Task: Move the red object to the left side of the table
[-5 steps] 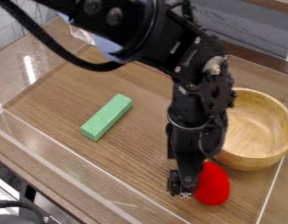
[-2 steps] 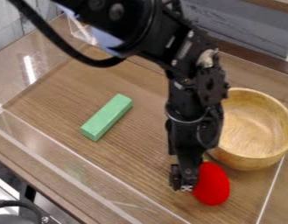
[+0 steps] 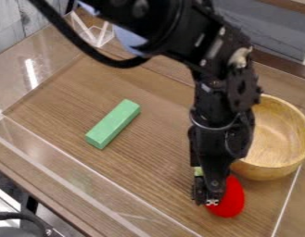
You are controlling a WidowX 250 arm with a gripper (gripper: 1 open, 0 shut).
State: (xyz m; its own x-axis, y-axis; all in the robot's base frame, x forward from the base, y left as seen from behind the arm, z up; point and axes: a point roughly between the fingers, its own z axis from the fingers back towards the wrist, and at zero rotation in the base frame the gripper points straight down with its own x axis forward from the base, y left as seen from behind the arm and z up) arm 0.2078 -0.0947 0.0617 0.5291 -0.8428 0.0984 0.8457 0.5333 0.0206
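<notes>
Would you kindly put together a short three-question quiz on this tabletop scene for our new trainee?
1. True or false: the red object lies inside the wooden bowl.
2. Which way does the gripper point? A) straight down B) sideways C) upward
3. Fill in: the green block lies to the picture's ____ of the arm.

Key: 1. False; it rests on the table, in front of the bowl. 2. A. 3. left.
</notes>
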